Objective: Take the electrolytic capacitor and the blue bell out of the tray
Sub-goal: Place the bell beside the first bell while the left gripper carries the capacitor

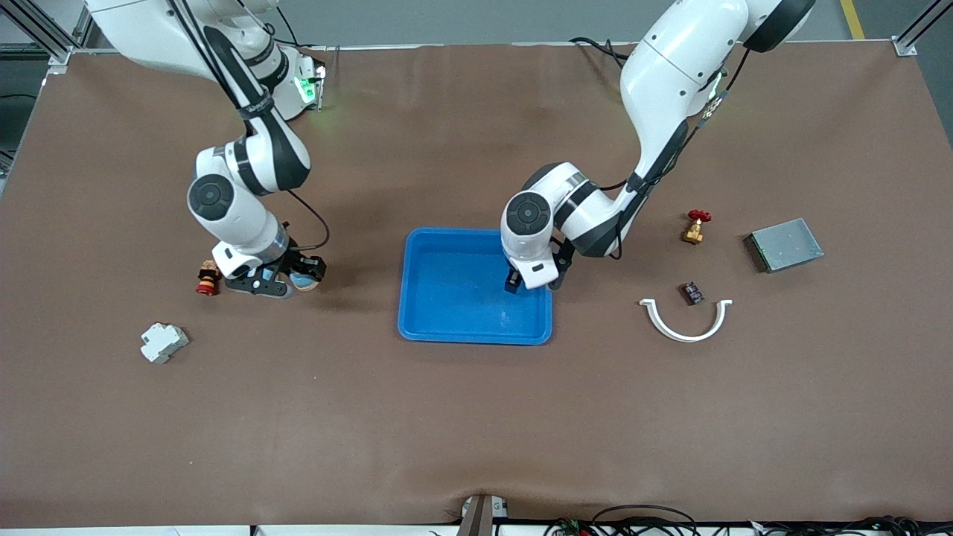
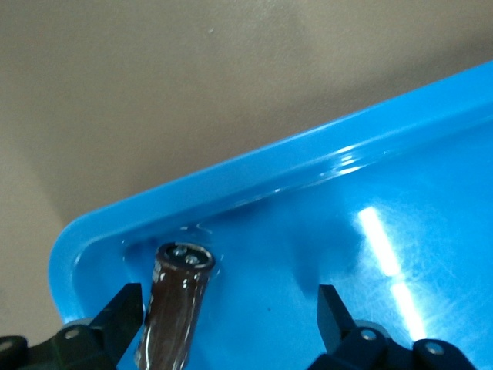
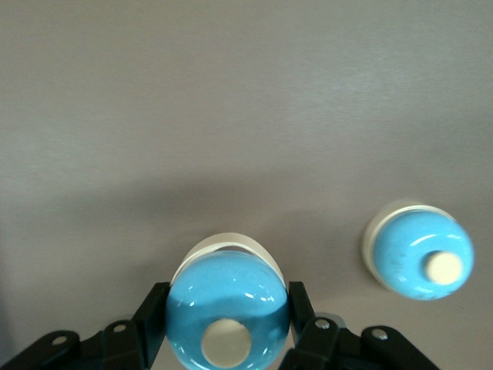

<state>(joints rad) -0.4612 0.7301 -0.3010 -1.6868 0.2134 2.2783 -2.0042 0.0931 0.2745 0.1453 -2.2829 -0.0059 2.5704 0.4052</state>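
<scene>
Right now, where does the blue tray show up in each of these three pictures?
Front view: the blue tray sits mid-table, with the left gripper open inside it.
Left wrist view: its corner and rim appear close up, past that gripper's fingers.
Right wrist view: not in it; only the right gripper shut on a blue bell, and a second one beside it.
Shared landmark: the brown table shows in all three.

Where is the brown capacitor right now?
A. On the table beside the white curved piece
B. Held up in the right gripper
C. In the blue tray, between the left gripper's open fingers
C: the left wrist view shows the capacitor in a corner of the blue tray, with the left gripper open around it.
</scene>
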